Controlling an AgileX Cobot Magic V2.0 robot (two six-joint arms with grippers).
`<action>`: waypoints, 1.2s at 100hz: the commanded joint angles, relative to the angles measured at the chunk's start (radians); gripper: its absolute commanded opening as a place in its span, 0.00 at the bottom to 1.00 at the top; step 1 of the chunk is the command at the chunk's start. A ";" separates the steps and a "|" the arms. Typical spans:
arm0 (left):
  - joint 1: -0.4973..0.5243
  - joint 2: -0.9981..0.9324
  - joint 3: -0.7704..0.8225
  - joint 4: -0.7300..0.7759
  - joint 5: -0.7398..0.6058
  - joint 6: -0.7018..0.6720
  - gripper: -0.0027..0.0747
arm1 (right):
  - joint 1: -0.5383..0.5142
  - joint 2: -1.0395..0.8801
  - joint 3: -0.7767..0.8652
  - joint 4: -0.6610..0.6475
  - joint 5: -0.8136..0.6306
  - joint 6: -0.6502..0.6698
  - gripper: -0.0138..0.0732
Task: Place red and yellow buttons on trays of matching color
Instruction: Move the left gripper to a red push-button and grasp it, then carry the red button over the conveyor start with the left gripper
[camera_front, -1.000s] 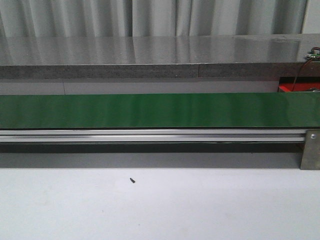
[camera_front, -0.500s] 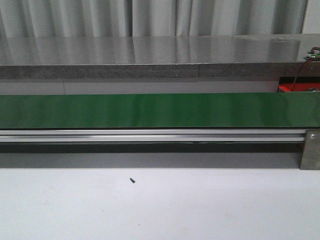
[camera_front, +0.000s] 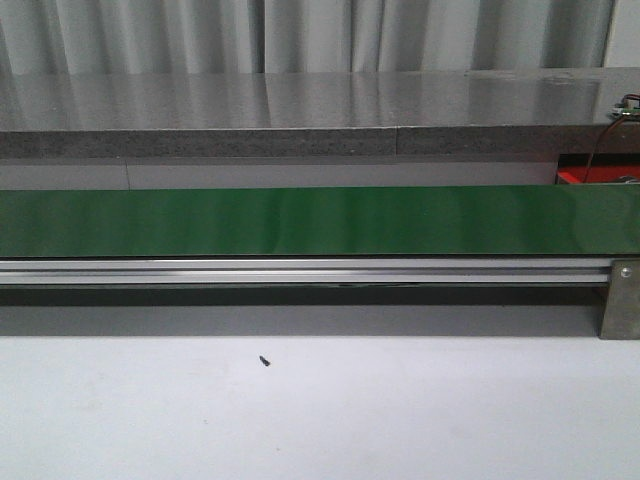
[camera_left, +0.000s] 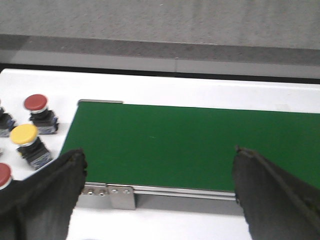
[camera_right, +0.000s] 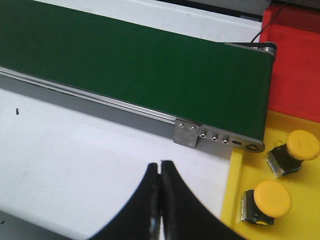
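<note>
Only the left arm moved — left claw (camera_left: 159, 175) spread, tips cut off.

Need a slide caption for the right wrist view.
Closed right gripper above white table; two yellow buttons on yellow tray beside green conveyor belt.

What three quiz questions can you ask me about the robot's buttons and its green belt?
1. True or false: the green belt has a button riding on it.
2. How many yellow buttons lie on the yellow tray in the right wrist view?
3. Which gripper has its fingers pressed together: A) left gripper or B) right gripper?

Key:
1. False. The belt is bare in all three views.
2. Two: one nearer the gripper, one farther.
3. B. The left gripper's fingers stand wide apart.
</note>
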 joint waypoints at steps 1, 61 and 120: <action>0.088 0.097 -0.113 -0.010 0.000 -0.012 0.79 | 0.000 -0.001 -0.025 0.016 -0.053 -0.007 0.09; 0.372 0.719 -0.434 0.003 0.074 -0.012 0.79 | 0.000 -0.001 -0.025 0.016 -0.052 -0.007 0.09; 0.414 1.019 -0.595 0.143 0.065 -0.012 0.79 | 0.000 -0.001 -0.025 0.016 -0.052 -0.007 0.09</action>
